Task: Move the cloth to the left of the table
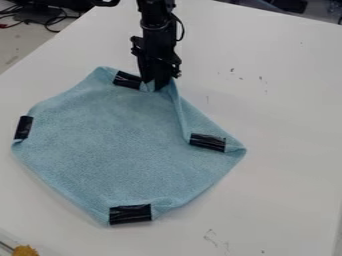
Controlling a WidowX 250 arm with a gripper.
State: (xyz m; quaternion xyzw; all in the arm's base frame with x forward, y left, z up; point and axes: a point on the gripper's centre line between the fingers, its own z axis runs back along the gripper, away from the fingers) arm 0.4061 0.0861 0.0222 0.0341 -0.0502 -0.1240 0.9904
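My gripper point(156, 84) points down at the top edge of the light blue cloth point(120, 140), shut on a bunched bit of that edge. The cloth lies spread on the white table, left of the middle of the view. From the gripper, a fold runs down along the cloth's right side. Black tape strips mark its folded corners: one just left of the gripper, one at the far left, one at the right and one at the bottom.
The white table point(280, 100) has a few small dark marks at right and at the bottom. A yellow-orange object point(25, 250) shows at the bottom left corner. Beyond the table's upper left edge lie black cables point(40, 20).
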